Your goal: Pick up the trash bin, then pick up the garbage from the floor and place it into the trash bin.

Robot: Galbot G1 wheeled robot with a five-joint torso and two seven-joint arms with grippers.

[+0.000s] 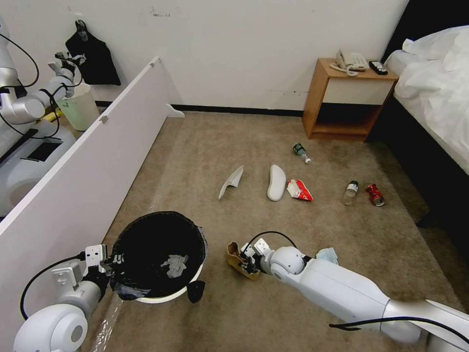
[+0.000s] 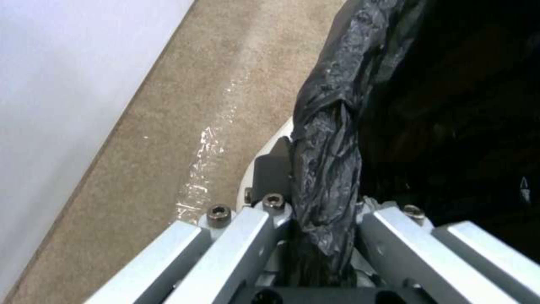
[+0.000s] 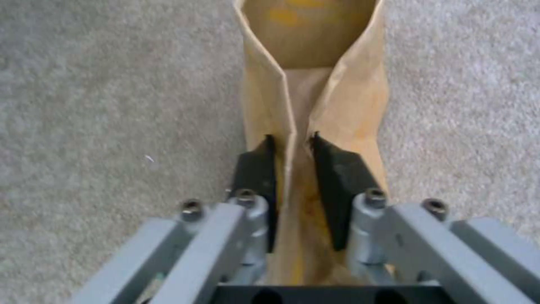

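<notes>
The trash bin (image 1: 193, 281), white with a black bag (image 2: 326, 169) over its rim, hangs at the lower left of the head view with a crumpled tissue (image 1: 175, 265) inside. My left gripper (image 1: 111, 266) is shut on its bagged rim. My right gripper (image 1: 248, 263) is closing on a brown cardboard scrap (image 3: 315, 84) just above the carpet, right of the bin. More garbage lies farther out on the floor (image 1: 205, 146): two white slippers (image 1: 230, 182) (image 1: 276, 182), a red-white wrapper (image 1: 299, 190), two small bottles (image 1: 301, 152) (image 1: 350, 192), a red can (image 1: 374, 194). A light-blue wad (image 1: 327, 254) lies behind my right arm.
A white panel (image 1: 88, 166) runs along the left, close to the bin. A wooden nightstand (image 1: 344, 100) with a phone stands at the far wall. A bed (image 1: 435, 98) fills the right edge. Another robot arm and a pale bucket (image 1: 80, 107) sit behind the panel.
</notes>
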